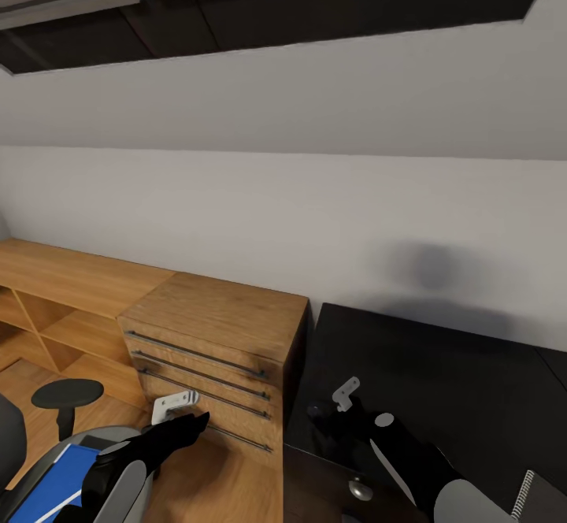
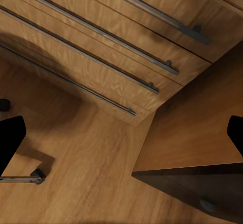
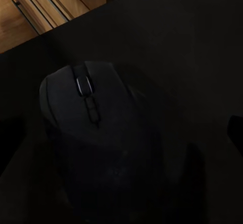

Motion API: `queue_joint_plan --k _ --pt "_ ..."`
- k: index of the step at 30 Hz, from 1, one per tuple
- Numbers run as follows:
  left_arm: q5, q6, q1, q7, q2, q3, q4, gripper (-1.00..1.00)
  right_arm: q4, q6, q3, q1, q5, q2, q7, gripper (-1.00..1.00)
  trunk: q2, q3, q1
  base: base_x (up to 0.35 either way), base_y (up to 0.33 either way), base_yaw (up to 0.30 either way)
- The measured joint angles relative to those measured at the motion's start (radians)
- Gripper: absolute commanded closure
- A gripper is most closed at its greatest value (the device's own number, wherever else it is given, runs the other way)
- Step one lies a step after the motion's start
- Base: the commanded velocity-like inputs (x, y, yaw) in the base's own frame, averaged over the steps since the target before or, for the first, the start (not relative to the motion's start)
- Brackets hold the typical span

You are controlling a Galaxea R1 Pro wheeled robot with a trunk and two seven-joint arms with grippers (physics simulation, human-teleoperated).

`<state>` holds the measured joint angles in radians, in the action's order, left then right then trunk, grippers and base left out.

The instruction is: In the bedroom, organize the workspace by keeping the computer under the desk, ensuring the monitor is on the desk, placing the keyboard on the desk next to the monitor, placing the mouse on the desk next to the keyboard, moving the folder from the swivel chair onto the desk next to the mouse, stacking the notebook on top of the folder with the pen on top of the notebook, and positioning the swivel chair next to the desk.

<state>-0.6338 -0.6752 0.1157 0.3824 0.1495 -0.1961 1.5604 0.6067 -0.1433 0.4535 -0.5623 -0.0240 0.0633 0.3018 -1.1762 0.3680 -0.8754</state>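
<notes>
Head view: the right gripper hangs low over the near-left corner of the black tabletop, lower middle of the frame, and the right wrist view looks straight down on the mouse, a dark rounded shape with its scroll wheel showing, resting on the black surface between the finger edges at the frame's sides. The jaws stand spread wide, well off the mouse's flanks, nothing gripped. Over at the lower left of the head view, the left gripper hovers in front of the light wooden drawer unit with its long bar handles; its wrist view shows two dark fingertips far apart at the frame's edges, parted wide and empty, with the wooden floor below. In the bottom left corner of the head view sits the swivel chair, one black armrest up, and the blue folder lying flat on its seat. A spiral-bound notebook peeks in at the bottom right corner, on the tabletop.
</notes>
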Motion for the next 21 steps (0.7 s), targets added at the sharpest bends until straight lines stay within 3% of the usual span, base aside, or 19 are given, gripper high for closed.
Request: queue_joint_plan --k 21 --pt "0.0 0.0 0.0 0.0 0.0 0.0 0.0 -1.0 -0.003 0.002 -0.001 0.0 -0.001 0.003 0.051 -1.0 0.0 0.0 0.0 0.0 0.0 0.0"
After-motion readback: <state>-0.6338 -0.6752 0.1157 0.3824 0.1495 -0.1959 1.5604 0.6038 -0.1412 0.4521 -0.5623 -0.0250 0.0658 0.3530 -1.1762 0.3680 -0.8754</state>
